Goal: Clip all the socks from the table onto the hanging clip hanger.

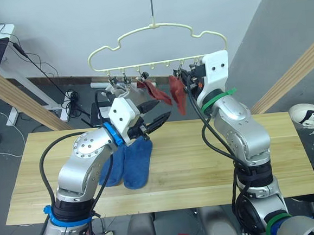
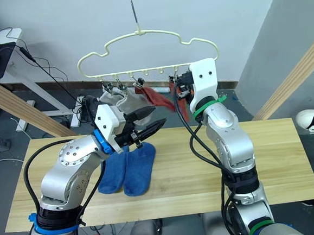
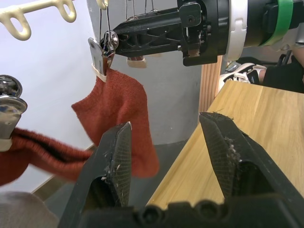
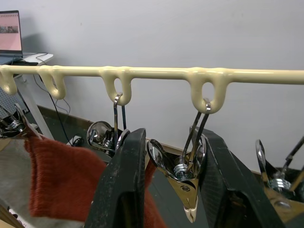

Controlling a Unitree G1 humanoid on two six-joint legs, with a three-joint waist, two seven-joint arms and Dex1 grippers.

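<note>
Under the clip hanger (image 1: 156, 41) hang four socks already: two light grey socks (image 2: 120, 101) at its left end and two rust red socks (image 1: 163, 92) further along toward the middle. One red sock (image 3: 121, 118) dangles from a metal clip (image 3: 102, 54), seen close in my left wrist view. My right hand (image 4: 168, 190) is raised to the hanger's lower bar, right of the red socks, and its two black fingers (image 4: 126, 190) stand apart on either side of a bare clip (image 4: 183, 183) that hangs from one of the bar's loops (whether they press the clip I cannot tell). My left hand (image 1: 159, 113) is held in the air below the hanger's left half, in front of the grey socks, with its fingers (image 3: 116, 161) spread apart and nothing between them. Below the hanger, on the desk (image 1: 204, 163), two blue socks (image 1: 129, 163) lie side by side and touching, just under my left forearm. Beyond the hanger stands a pale wall, and slanted square-edged wooden poles (image 1: 14, 96) rise at both sides of the desk
</note>
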